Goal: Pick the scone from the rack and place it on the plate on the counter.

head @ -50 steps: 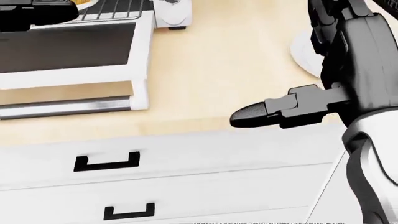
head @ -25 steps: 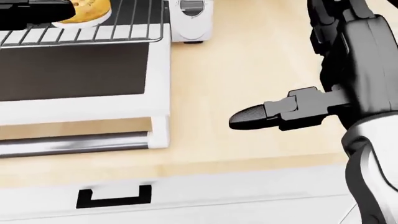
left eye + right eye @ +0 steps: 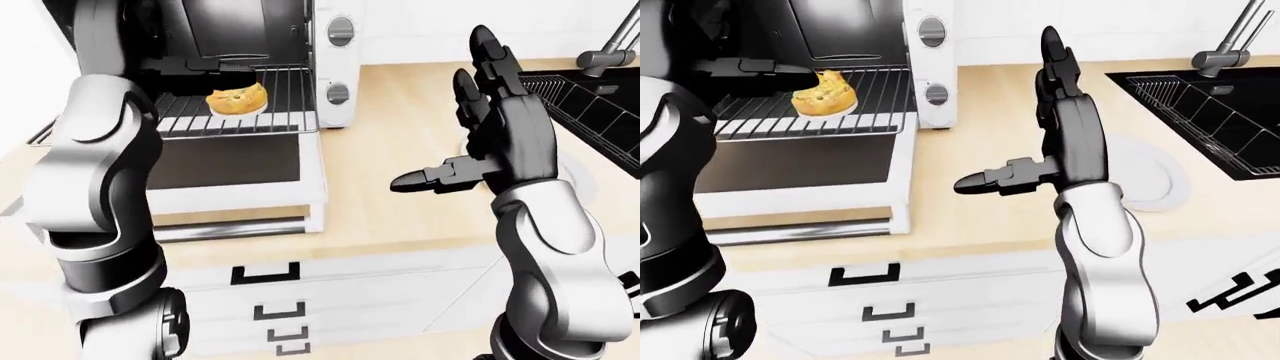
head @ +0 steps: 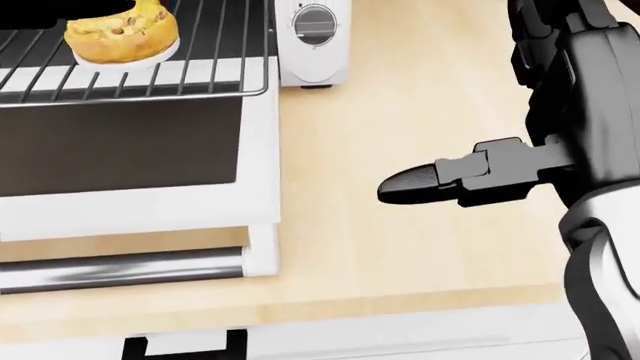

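Scone [image 4: 122,32] sits on the rack [image 4: 200,79] near my left hand [image 3: 205,66], whose fingers I can't read, right hand [image 3: 490,112] splayed open, and I judge it light and crumbly, best cradled gently by its sides.

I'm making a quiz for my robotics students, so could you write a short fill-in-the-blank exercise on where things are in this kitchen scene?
1. The scone lies on the wire ____ of the open toaster oven.
2. The right robot hand is ____, holding nothing.
3. In the right-eye view, the white plate lies on the counter between the right arm and the ____.
4. The left robot hand reaches toward the ____.

Missing words: rack; open; sink; scone
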You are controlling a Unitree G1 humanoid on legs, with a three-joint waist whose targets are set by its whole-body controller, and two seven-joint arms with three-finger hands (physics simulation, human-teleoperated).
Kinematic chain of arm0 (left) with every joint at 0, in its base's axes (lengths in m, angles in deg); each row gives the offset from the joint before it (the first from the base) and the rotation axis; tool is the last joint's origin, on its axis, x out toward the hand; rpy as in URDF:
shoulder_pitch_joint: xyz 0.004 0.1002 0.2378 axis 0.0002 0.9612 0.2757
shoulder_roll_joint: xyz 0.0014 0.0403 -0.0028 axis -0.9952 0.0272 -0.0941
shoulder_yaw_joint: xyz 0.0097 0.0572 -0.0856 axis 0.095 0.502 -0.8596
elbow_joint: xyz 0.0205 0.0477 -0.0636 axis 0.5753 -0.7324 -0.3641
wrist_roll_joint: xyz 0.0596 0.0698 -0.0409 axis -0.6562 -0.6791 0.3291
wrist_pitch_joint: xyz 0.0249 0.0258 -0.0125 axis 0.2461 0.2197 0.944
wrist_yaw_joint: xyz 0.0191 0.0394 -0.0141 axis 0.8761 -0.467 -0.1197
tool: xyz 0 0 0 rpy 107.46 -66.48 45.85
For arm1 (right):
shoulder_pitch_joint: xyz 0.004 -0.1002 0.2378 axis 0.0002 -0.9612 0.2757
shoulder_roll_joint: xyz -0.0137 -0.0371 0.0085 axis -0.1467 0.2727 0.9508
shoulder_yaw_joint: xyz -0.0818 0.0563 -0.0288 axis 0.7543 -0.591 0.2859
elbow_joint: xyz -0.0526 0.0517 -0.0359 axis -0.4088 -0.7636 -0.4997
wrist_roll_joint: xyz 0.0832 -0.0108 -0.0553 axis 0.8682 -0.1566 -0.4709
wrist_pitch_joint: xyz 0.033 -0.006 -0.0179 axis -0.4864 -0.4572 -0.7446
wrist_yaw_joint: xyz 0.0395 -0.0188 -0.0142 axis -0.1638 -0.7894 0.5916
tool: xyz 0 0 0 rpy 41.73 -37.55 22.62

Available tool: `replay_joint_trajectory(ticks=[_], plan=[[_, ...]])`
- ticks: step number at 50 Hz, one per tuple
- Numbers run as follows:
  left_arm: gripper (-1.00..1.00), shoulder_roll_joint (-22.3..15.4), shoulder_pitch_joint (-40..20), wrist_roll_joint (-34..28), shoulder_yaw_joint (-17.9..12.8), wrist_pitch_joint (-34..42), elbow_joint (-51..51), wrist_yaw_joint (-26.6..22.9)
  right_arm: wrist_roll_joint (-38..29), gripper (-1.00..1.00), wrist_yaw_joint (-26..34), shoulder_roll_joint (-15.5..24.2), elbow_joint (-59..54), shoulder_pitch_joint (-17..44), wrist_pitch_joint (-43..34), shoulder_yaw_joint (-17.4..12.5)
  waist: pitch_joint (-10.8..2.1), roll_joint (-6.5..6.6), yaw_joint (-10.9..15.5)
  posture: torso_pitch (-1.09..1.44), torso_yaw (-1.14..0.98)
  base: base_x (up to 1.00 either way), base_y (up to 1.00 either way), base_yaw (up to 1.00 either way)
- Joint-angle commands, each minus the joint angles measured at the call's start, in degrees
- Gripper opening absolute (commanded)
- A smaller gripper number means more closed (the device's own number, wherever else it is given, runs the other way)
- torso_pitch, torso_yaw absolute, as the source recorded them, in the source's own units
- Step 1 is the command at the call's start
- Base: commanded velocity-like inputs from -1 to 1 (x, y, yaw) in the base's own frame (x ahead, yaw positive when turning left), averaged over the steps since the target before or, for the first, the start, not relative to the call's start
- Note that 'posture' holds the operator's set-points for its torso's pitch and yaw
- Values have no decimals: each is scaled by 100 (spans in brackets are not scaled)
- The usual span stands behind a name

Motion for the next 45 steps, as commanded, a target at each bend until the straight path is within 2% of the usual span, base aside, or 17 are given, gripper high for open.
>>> replay_joint_trajectory(ticks=[1, 7, 17, 23, 29, 35, 45], plan=[[100, -53, -304, 13, -74, 18, 107, 58, -15, 100, -35, 27, 114, 126, 217, -25, -149, 12, -5, 0, 0, 0, 0, 0], [100, -122, -548, 64, -2, 489, 24, 15, -14, 100, -45, 17, 94, 80, 282, -28, -133, 10, -13, 0, 0, 0, 0, 0], [100, -146, -789, -231, 137, 1317, -223, -249, -17, 100, -57, -5, 154, 12, 290, -15, -110, 12, -5, 0, 0, 0, 0, 0], [100, -133, -1083, -702, 333, 1088, -972, -561, -23, 100, -61, -21, 146, -3, 320, -10, -117, -7, 16, 0, 0, 0, 0, 0], [100, -39, -1357, -1087, 356, 877, -1557, -771, -15, 100, -52, -8, 84, 20, 355, -20, -128, -37, 27, 0, 0, 0, 0, 0], [100, -7, -1617, -1348, 355, 574, -2189, -843, -10, 100, -46, 13, 73, 28, 356, -36, -141, -53, 35, 0, 0, 0, 0, 0], [100, 72, -1714, -1569, 353, -18, -3026, -886, -11, 100, -52, 27, 125, 15, 321, -51, -176, -65, 44, 0, 0, 0, 0, 0]])
